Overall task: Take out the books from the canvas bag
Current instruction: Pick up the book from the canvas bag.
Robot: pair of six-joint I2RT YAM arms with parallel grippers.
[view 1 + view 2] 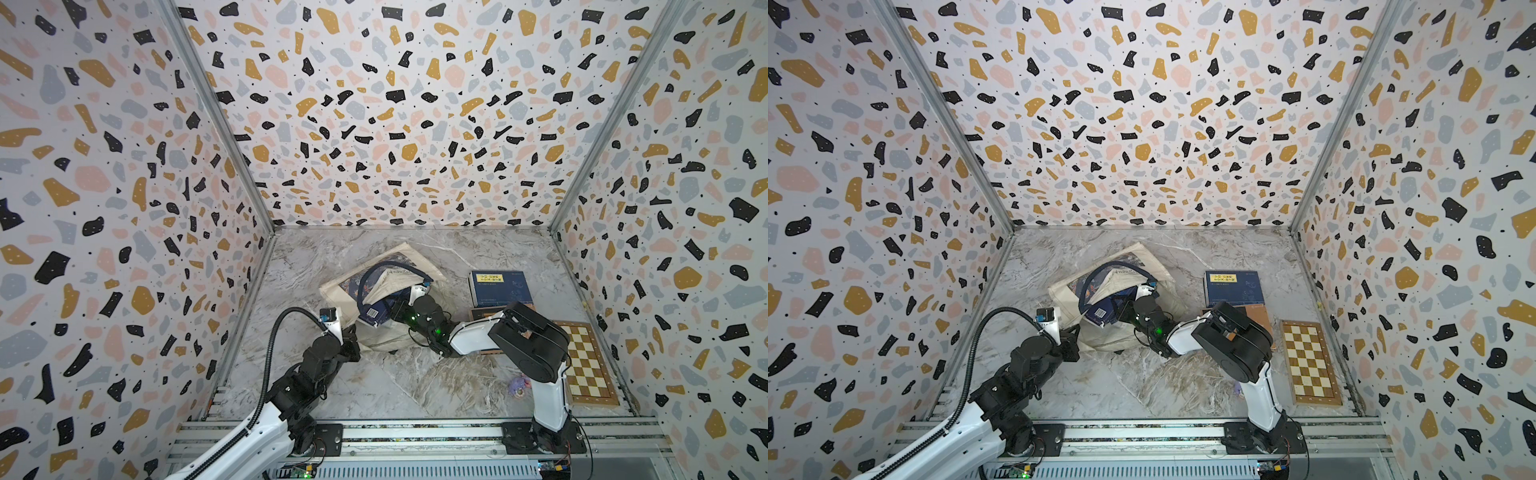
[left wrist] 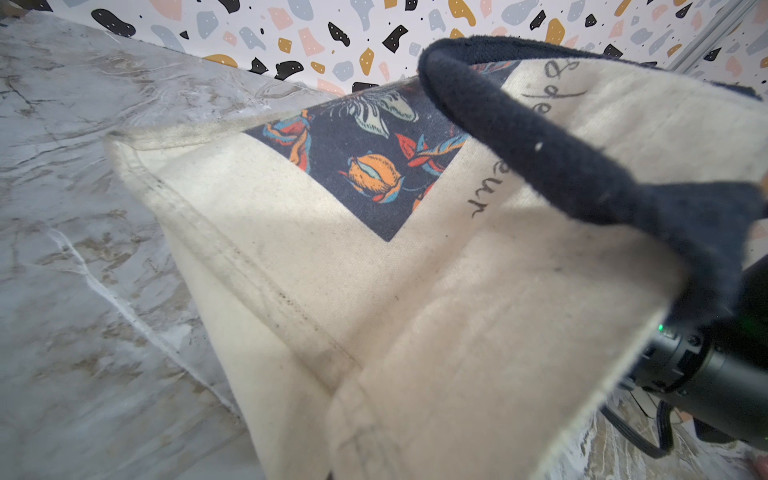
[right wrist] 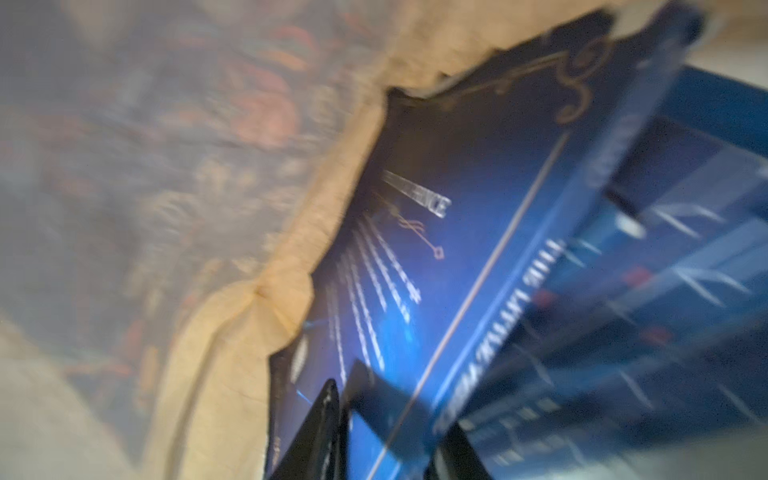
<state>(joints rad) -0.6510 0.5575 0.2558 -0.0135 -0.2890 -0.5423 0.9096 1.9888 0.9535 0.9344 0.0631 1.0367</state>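
Extraction is judged partly done: one book (image 1: pixel 374 311) is seen jutting from the mouth of the bag (image 1: pixel 376 340), which is spread at the middle of the bench (image 1: pixel 415 386). The book's edge is straddled by the right end effector (image 3: pixel 390 407); whether it is clamped yet cannot be told through the blur. The bag's near rim is pinched by the shut left end effector (image 1: pixel 352 334), probably so the mouth is held agape. Other books (image 1: pixel 500 286) are laid well apart, near a checkered board (image 1: pixel 586 365).

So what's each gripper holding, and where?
Left gripper: canvas bag, near edge. Right gripper: jaws straddle an edge of the navy book at the bag mouth; grip unconfirmed.
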